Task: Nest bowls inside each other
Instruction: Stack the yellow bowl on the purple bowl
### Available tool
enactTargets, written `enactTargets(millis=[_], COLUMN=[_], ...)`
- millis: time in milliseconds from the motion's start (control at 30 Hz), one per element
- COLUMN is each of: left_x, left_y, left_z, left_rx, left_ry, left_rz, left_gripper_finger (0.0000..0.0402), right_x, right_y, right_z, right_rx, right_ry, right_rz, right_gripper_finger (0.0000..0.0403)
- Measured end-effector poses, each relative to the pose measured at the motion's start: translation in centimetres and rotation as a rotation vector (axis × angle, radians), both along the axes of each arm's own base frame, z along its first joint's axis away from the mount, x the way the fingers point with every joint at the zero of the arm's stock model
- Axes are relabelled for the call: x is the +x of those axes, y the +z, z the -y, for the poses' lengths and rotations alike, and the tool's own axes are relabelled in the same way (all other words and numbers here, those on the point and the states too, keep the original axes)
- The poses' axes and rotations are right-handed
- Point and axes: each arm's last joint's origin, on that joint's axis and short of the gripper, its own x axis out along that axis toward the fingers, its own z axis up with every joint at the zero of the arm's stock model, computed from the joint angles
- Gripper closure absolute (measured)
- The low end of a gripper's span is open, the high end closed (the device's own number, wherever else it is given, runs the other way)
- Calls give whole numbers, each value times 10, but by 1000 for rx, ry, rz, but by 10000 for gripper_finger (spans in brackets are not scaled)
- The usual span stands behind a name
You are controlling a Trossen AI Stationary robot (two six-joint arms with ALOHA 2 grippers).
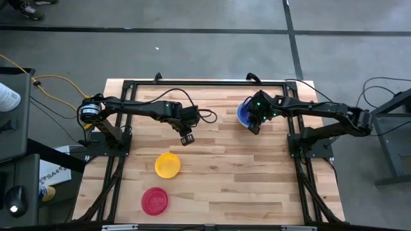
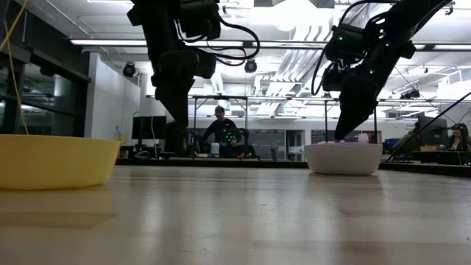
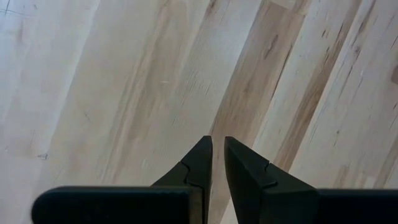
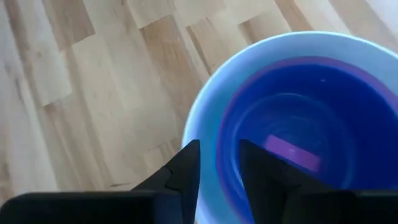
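Note:
A white bowl [image 4: 205, 106] stands on its base at the table's far right, with a purple bowl [image 4: 227, 118] nested in it and a blue bowl [image 4: 292, 118] nested inside that; the stack [image 1: 244, 114] shows in the high view too. My right gripper [image 4: 219, 155] is open over the stack's near rim, one finger outside the white wall and one inside. A yellow bowl [image 1: 167, 164] and a red bowl [image 1: 154, 200] rest apart on the near left of the table. My left gripper [image 1: 187, 139] hangs over bare wood, a narrow gap between its fingers [image 3: 199, 162] and nothing in it. My right gripper slants down from the table's right, its fingers on either side of the nested rims [image 4: 211, 134]. Whether either finger [image 4: 186, 168] touches a bowl, I cannot tell. The stack sits level on the table.
Black frame rails [image 1: 192, 82] run along the far edge and down both sides of the wooden table [image 1: 244, 179]. Bare wood lies between the stack and the two loose bowls. In the low view a person [image 2: 221, 131] sits in the room far beyond the table.

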Motion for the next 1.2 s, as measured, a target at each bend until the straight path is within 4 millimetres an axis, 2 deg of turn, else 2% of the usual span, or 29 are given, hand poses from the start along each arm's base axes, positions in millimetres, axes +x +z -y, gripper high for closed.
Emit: enactTargets(millis=[367,567,767,1000,1200], left_x=[0,-1,-5,-21,-44], left_y=[0,2,5,28,54], left_z=[0,0,-2,-9,-3], left_rx=[2,12,94,116,87], left_ry=[-2,-13,2,49,69], left_rz=[2,4,-21,31,97], left_gripper_finger=[359,359,359,359,359], right_x=[8,7,-2,-11,-6], right_y=[2,14,31,49,52], right_z=[-10,-12,-20,-34,-59], right_rx=[7,-17,75,211,251], right_ry=[46,61,86,155,256], right_rz=[47,126,228,348,355], right_gripper_finger=[285,284,287,287,291])
